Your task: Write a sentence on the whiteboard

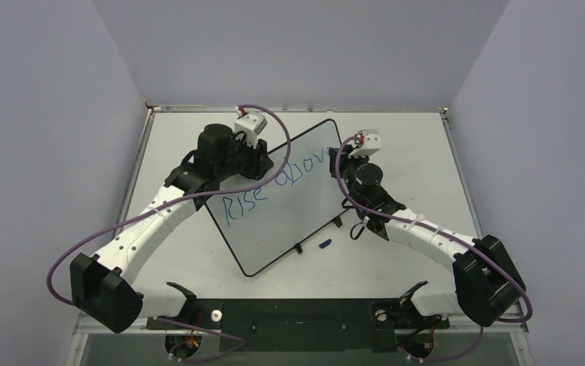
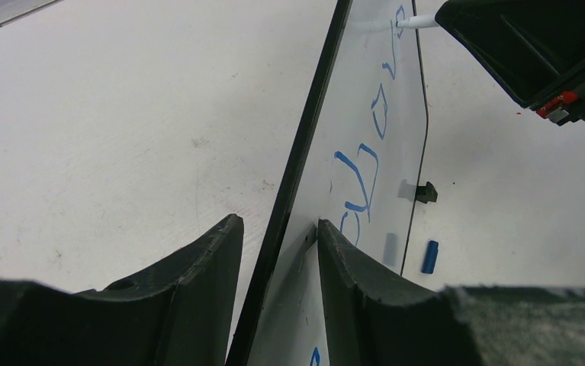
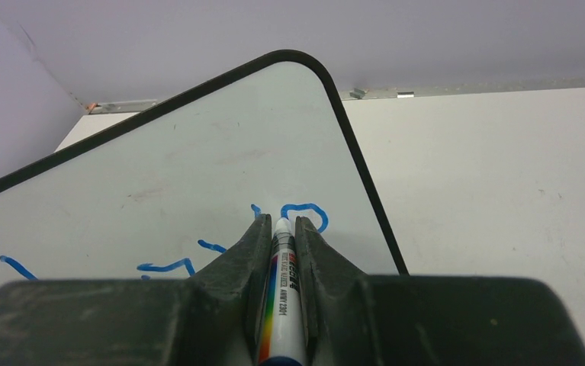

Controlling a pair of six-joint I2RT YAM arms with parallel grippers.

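The whiteboard (image 1: 274,229) stands tilted mid-table on its small black feet. Blue letters of the sentence (image 1: 274,187) read "Rise abov" across it. My left gripper (image 1: 268,162) is shut on the board's upper left edge. In the left wrist view its fingers (image 2: 350,282) straddle the black frame of the whiteboard (image 2: 342,99). My right gripper (image 1: 345,155) is shut on a white marker (image 3: 281,297). The marker's tip touches the whiteboard (image 3: 159,175) beside the last blue strokes of the sentence (image 3: 304,210), near the board's right corner. The gripper (image 3: 282,221) hides the strokes below it.
A blue marker cap (image 1: 324,244) lies on the white table just in front of the board; it also shows in the left wrist view (image 2: 429,256). Grey walls close the table at the back and both sides. One board foot (image 2: 425,191) sticks out near the cap.
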